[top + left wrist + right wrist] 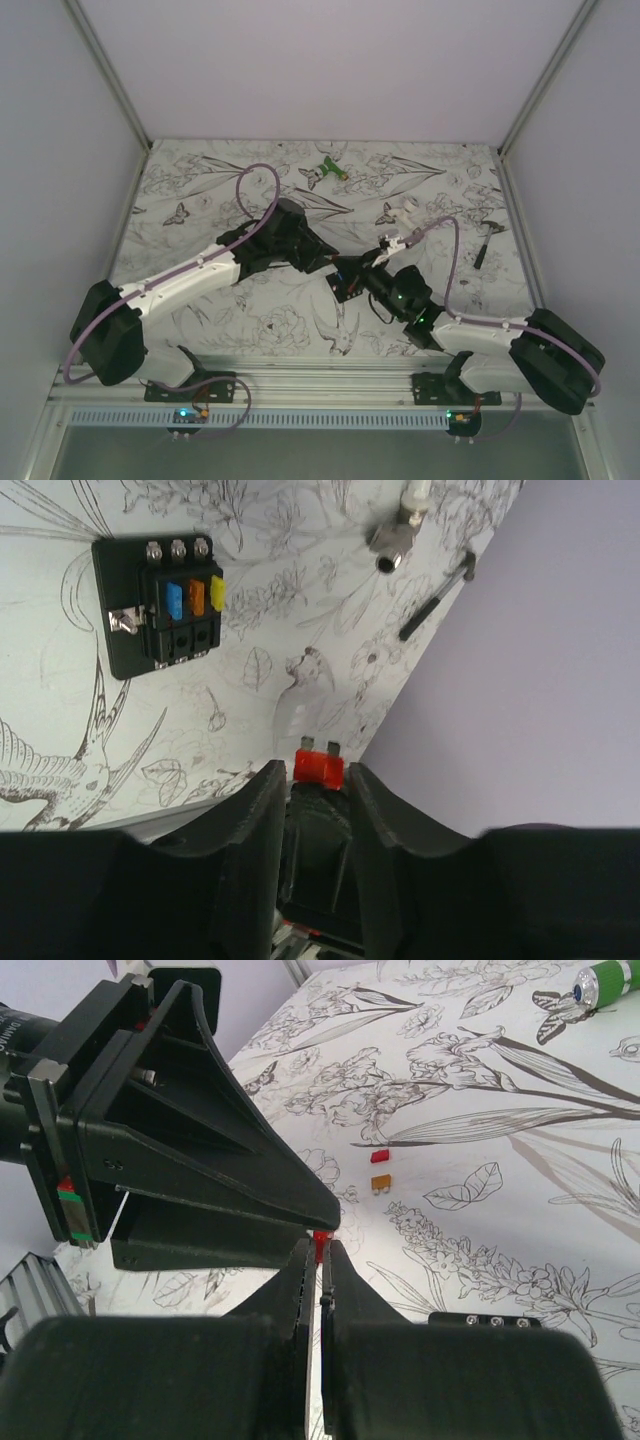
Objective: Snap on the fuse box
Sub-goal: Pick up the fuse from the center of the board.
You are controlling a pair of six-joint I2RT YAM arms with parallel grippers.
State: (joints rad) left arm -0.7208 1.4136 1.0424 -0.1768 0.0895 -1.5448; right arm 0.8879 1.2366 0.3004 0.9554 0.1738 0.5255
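The fuse box (160, 605) held three fuses (195, 595) (three slots (185, 640) bare). The right gripper (319, 1258) pinched a red fuse (318, 768); the left gripper (313, 776) straddled it, its grip unclear.

Black fuse box (160, 605) is lying flat on the floral-print table (300, 610), face exposed, with blue, orange and yellow fuses (195, 597) sitting above its empty slots.

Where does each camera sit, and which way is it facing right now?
Top external: above, behind the bases, looking down at the table; left arm, right arm show.
Left wrist: on the left gripper, facing the fuse box; its fingers straddle a red fuse.
Right wrist: on the right gripper, facing across the table; own fingers, left gripper show.
Shared: both wrists see the fuse box.
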